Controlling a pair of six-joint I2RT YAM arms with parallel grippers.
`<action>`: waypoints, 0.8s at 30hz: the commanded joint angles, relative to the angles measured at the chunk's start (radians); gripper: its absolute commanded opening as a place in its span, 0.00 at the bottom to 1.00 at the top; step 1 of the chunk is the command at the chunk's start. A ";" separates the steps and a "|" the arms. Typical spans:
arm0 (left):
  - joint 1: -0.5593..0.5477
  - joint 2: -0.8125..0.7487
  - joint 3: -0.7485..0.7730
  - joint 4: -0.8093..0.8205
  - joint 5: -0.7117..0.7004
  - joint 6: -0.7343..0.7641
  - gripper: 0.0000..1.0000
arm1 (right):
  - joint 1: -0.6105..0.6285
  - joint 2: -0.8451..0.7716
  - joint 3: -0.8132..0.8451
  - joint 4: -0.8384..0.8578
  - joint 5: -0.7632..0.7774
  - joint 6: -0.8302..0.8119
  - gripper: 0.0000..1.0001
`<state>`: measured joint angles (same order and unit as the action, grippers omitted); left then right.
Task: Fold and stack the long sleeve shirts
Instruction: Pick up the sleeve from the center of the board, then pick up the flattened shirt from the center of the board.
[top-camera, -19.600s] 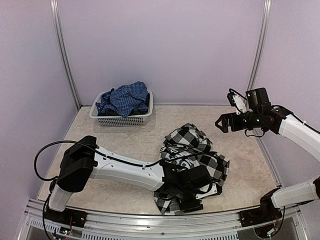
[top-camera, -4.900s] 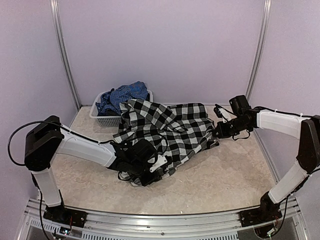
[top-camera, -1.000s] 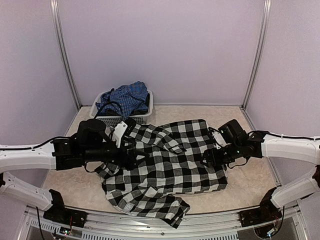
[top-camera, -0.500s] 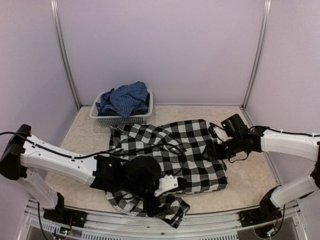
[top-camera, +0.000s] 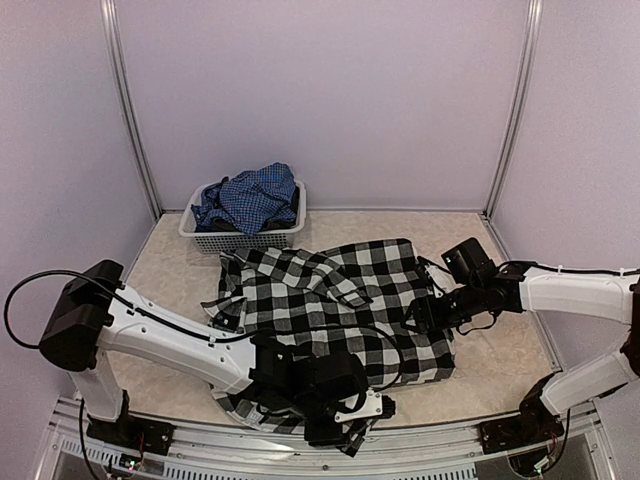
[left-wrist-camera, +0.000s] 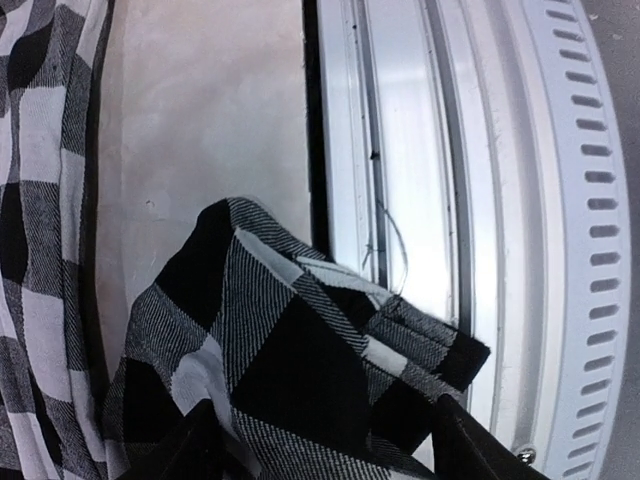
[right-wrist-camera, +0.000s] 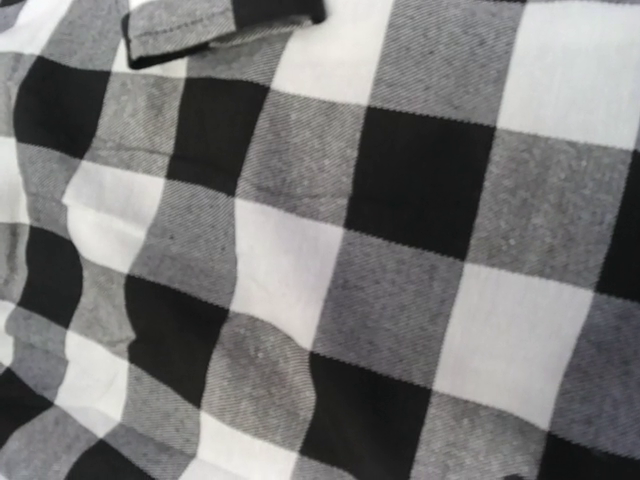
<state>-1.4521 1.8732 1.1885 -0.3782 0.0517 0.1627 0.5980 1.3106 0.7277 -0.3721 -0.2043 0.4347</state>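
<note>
The black-and-white checked shirt (top-camera: 340, 290) lies spread out on the bench (top-camera: 500, 370). One sleeve end (left-wrist-camera: 310, 350) sticks out at its near side. That sleeve end sits right between the left jaws, which are spread wide, with one finger (left-wrist-camera: 190, 455) on each side of it. They do not squeeze it yet. From the left jaws the sleeve runs back toward the body of the shirt, and its tip points at the metal rail (left-wrist-camera: 480, 150) just beside it. The left jaws are the near ones for this sleeve. The right jaws are well apart from it, low on the other side of the shirt, and they are spread, not pinching. The left wrist view shows the sleeve end between the fingers, which the top view hides under the left arm (top-camera: 170, 335). The top view shows most of the shirt. It also shows the blue shirt (top-camera: 250, 195) heaped in the white basket (top-camera: 245, 240), far beyond both jaws. The right wrist view shows only checks, right up close.
</note>
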 joint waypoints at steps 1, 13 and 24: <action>0.003 0.017 0.031 -0.048 -0.107 -0.002 0.59 | -0.010 -0.022 -0.013 0.021 -0.019 0.002 0.73; 0.163 -0.279 -0.105 0.033 0.277 -0.050 0.05 | -0.015 -0.039 0.004 -0.062 0.028 -0.030 0.73; 0.555 -0.832 -0.461 0.414 0.497 -0.364 0.02 | -0.028 -0.112 0.037 -0.255 0.068 0.049 0.72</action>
<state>-0.9932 1.1561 0.8051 -0.1516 0.4702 -0.0429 0.5808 1.2316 0.7349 -0.5251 -0.1581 0.4290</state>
